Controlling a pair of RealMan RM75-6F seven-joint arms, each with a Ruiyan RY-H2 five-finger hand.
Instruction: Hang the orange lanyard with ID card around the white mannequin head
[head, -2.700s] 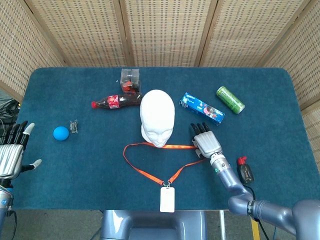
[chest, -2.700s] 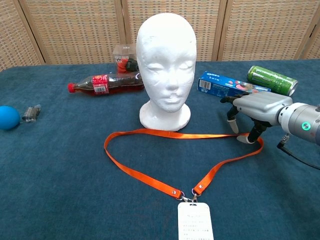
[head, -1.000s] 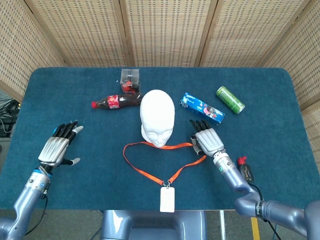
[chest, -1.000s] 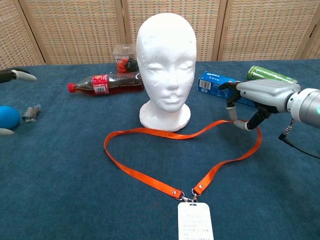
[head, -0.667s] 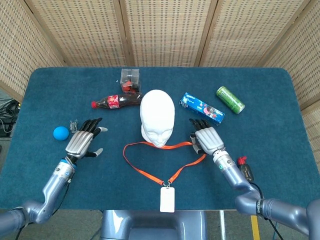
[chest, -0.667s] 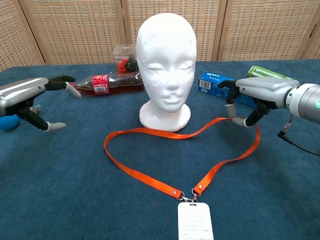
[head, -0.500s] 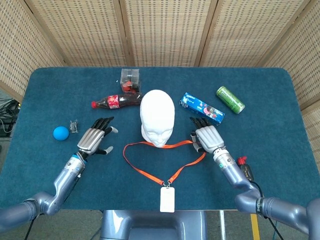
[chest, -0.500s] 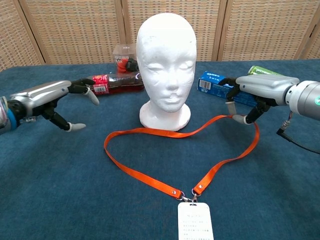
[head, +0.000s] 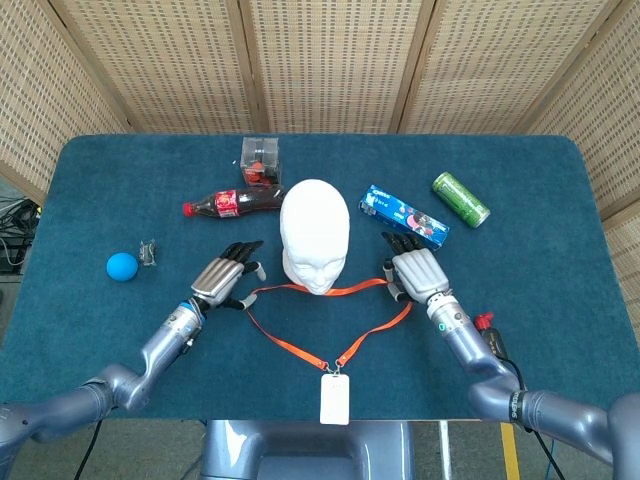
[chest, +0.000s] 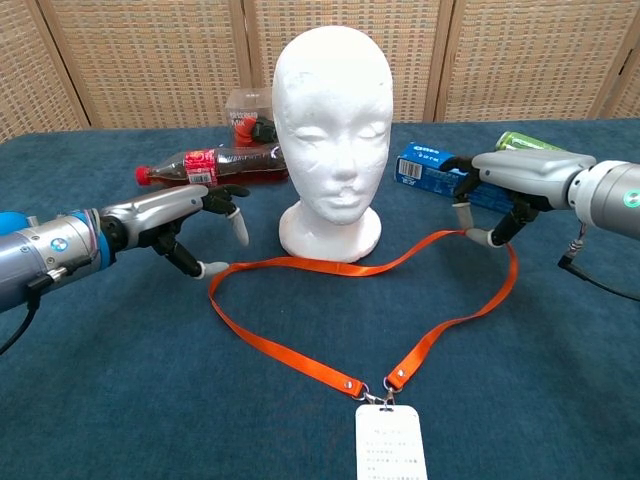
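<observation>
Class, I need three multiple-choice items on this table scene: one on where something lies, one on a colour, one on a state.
1. Where is the ball?
A. Left of the bottle
B. Beside the can
C. On the card

2. What colour is the lanyard?
A. Green
B. Orange
C. White

3. What is the right hand doing?
A. Holding nothing
B. Gripping the can
C. Holding up the lanyard

Answers:
1 A: the ball sits near the table's left edge, left of the bottle.
2 B: the lanyard is orange.
3 C: the right hand pinches the strap, raised off the cloth.
</observation>
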